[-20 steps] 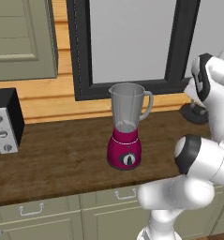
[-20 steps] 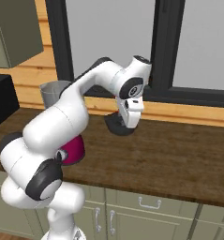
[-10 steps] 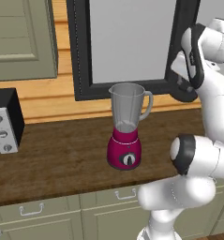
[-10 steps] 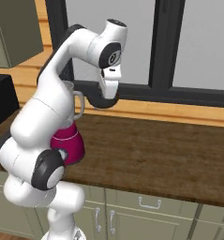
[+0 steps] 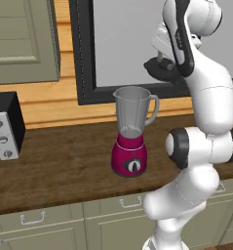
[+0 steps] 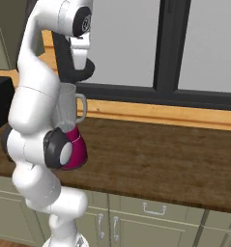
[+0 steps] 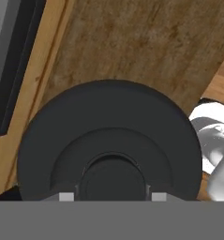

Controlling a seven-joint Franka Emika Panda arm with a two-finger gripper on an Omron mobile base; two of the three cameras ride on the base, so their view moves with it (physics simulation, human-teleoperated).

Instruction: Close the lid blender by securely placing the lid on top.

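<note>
Lid carried up toward the open jar

The gripper [image 5: 163, 66], pinching the lid [image 5: 158, 71] by its knob, has swung from the right side up to the upper centre, just right of and above the blender [image 5: 131, 132], whose jar is uncovered; lowering remains. No readable writing.

- The blender [image 5: 131, 132] stands on the desk [image 5: 64, 168], near the middle, in front of the window [image 5: 123, 44].
- The lid [image 5: 161, 70] hangs in the air under the end effector [image 5: 163, 62], above the jar's rim and to its right in the left base view.
- In the right base view the lid [image 6: 78, 72] sits just above the jar; whether it is centred over the rim is hard to tell.
- A box appliance [image 5: 5, 127] stands at the desk's left end, well apart from the blender.
- Cabinet drawers [image 5: 113, 207] run below the desk's front edge.
</note>
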